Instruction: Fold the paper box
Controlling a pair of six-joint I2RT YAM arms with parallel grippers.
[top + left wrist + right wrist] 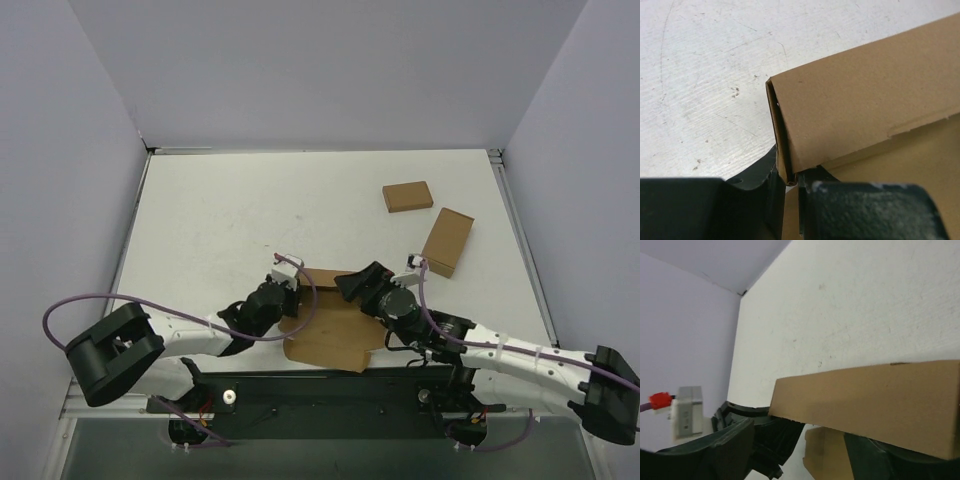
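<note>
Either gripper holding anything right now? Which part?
Left gripper pinches the box by the end corner of its folded-up wall. Right gripper is at that wall too; it is open, not gripping.

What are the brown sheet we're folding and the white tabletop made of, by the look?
The brown paper box: thin matte cardboard, going by its dull brown face and the doubled layers at the folded edge. The white tabletop: hard painted or laminated board, scuffed and scratched; which is unclear.
</note>
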